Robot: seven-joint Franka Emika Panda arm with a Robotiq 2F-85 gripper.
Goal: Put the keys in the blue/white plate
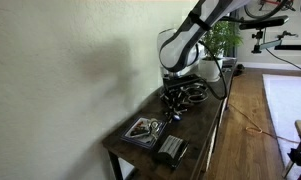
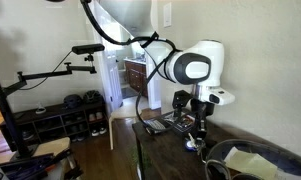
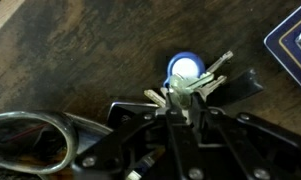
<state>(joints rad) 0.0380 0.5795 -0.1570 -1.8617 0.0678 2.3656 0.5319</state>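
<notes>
In the wrist view the keys [image 3: 208, 82] lie splayed on the dark wooden table, with a round blue-and-white tag [image 3: 185, 68] on the bunch. My gripper [image 3: 170, 98] comes in from the bottom edge, and its two fingers stand close together, pinching the near end of the bunch. A corner of the blue/white plate [image 3: 294, 42] shows at the upper right, apart from the keys. In an exterior view the plate [image 1: 143, 130] lies towards the near end of the table, and the gripper [image 1: 175, 103] is down at the tabletop further back. The keys are small but can be made out under the gripper in both exterior views.
A dark boxy object [image 1: 172, 150] sits next to the plate at the table's near end. A shiny round rim [image 3: 25, 140] lies at the wrist view's lower left. A dark round bowl with pale-yellow paper in it is close to the camera. A potted plant [image 1: 222, 40] stands at the far end. The wall runs along one long side.
</notes>
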